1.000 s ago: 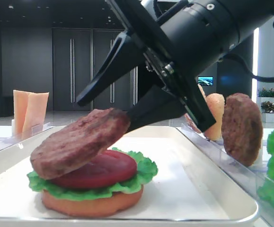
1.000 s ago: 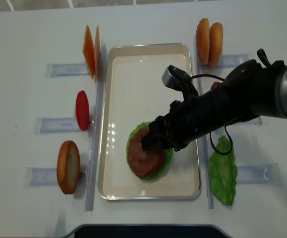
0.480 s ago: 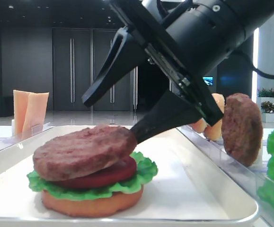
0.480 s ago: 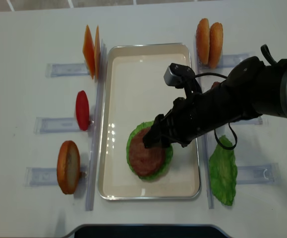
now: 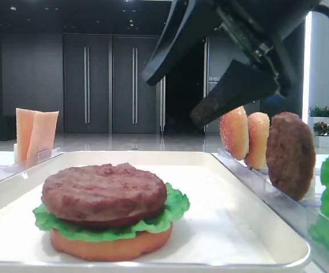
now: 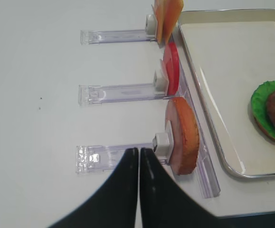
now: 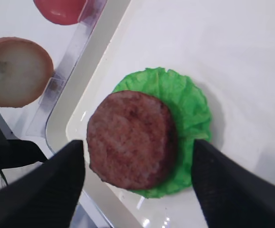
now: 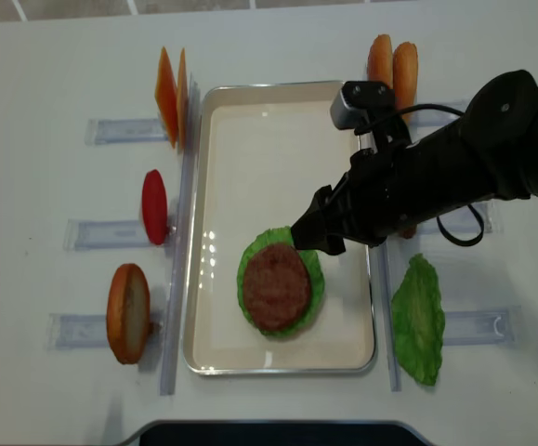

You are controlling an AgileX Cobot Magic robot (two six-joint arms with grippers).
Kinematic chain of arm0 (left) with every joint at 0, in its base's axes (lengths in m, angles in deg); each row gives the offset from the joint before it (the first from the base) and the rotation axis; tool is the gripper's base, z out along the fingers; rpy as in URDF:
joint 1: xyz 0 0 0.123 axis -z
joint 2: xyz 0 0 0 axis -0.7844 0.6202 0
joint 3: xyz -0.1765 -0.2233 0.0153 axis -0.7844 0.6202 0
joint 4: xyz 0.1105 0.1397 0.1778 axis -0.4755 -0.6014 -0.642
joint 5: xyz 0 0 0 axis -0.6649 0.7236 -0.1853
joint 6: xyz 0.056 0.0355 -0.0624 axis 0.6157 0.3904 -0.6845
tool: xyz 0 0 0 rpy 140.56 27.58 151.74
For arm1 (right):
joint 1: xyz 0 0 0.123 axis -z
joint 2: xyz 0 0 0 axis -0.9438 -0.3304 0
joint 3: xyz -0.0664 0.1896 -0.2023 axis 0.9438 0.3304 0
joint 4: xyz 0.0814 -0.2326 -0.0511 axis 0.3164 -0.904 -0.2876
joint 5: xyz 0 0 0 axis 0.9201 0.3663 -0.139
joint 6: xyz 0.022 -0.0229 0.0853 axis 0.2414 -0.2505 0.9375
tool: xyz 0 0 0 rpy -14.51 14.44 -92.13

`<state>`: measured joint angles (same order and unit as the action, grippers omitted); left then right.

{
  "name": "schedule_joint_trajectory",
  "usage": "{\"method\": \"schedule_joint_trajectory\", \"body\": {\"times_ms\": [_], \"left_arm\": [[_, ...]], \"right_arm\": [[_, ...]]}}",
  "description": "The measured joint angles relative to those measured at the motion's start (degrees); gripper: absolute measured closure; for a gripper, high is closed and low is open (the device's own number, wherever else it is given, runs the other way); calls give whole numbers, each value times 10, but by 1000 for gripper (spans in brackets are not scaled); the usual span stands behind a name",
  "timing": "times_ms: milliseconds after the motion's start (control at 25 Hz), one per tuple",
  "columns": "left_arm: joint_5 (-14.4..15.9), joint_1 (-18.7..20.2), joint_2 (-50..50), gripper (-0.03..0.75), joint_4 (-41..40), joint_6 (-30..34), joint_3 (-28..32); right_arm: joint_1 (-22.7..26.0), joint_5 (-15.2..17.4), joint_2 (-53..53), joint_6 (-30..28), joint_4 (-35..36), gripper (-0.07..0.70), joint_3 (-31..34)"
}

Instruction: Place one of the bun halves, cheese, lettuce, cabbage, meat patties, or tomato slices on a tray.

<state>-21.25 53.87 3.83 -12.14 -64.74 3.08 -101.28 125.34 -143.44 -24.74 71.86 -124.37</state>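
Observation:
A dark-brown meat patty [image 5: 104,190] [image 7: 130,138] [image 8: 275,286] lies flat on top of a stack of green lettuce [image 5: 174,206] [image 7: 189,102] and an orange bun base [image 5: 110,244] near the front of the white tray [image 8: 269,158] [image 5: 227,227]. Only a thin dark-red edge of the tomato slice shows under the patty. My right gripper [image 5: 173,99] [image 7: 138,145] [image 8: 310,237] hangs open above the stack, empty, with its fingers apart from the patty. My left gripper [image 6: 139,150] is shut and empty over the table, beside the left bun half [image 6: 182,135].
Clear racks flank the tray. On the left are cheese slices [image 8: 171,93], a tomato slice [image 8: 154,206] and a bun half [image 8: 127,313]. On the right are two buns [image 8: 391,60], another patty [image 5: 290,153] and a lettuce leaf [image 8: 419,321].
The right gripper opened and let go of the patty, which dropped from tilted to flat on the stack. The gripper then rose and drew back to the right. The left gripper stayed still.

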Motion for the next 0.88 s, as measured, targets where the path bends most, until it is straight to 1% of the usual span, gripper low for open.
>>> {"method": "schedule_joint_trajectory", "body": {"times_ms": [80,120,240,400,480,640,880], "left_arm": [[0,0,0,715,0,0,0],[0,0,0,715,0,0,0],[0,0,0,715,0,0,0],[0,0,0,715,0,0,0],[0,0,0,715,0,0,0],[0,0,0,715,0,0,0],[0,0,0,715,0,0,0]], "right_arm": [[8,3,19,29,-34,146,0],[11,13,30,45,-52,146,0],[29,19,60,94,-108,146,0],[66,41,98,163,-198,146,0],[91,59,114,191,-241,146,0],[146,108,139,235,-317,146,0],[234,191,155,303,-419,146,0]]}}
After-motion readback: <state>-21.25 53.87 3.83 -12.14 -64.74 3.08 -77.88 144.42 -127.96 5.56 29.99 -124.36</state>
